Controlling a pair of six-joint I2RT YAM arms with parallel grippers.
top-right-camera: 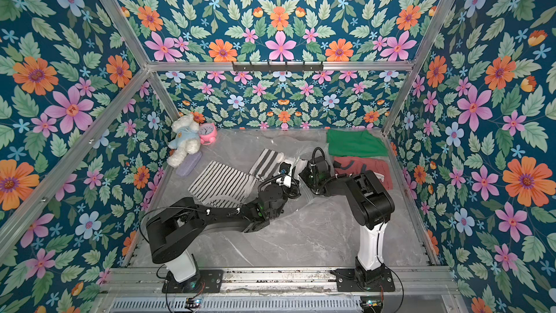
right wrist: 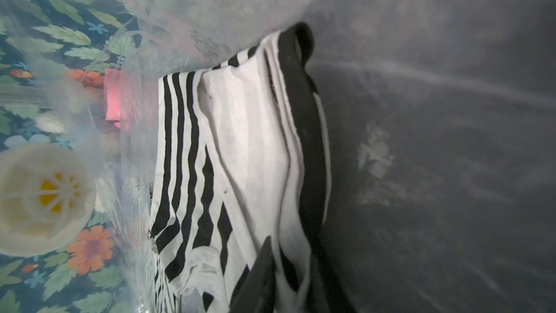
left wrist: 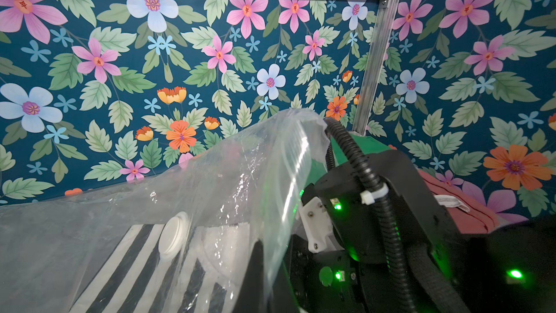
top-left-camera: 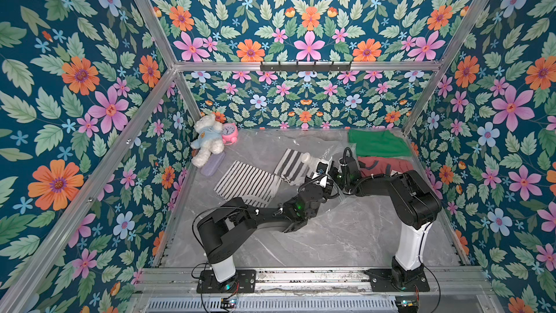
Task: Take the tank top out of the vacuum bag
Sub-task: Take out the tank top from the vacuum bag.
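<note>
Now right arm (top-left-camera: 415, 194) bent, pincer (right wrist: 288, 257) inside vacuum bag (left wrist: 225, 176)

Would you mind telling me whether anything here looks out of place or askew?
Only the teddy bear: it lies slumped in the far corner beside the pink alarm clock. Nothing looks spilled or damaged.

A robot test cell dressed up as a home is shown. An aluminium frame (top-left-camera: 210, 66) is lined with flowered wallpaper (top-left-camera: 310, 10). A left arm (top-left-camera: 240, 221) and a right arm (top-left-camera: 412, 200) are bolted to a metal rail (top-left-camera: 301, 278) at the edge of a marble-look table (top-left-camera: 331, 236). Homely props are set out: a teddy bear (top-left-camera: 207, 141), a pink alarm clock (top-left-camera: 230, 132), a row of coat hooks (top-left-camera: 305, 66) and folded clothes (top-left-camera: 376, 144).
</note>
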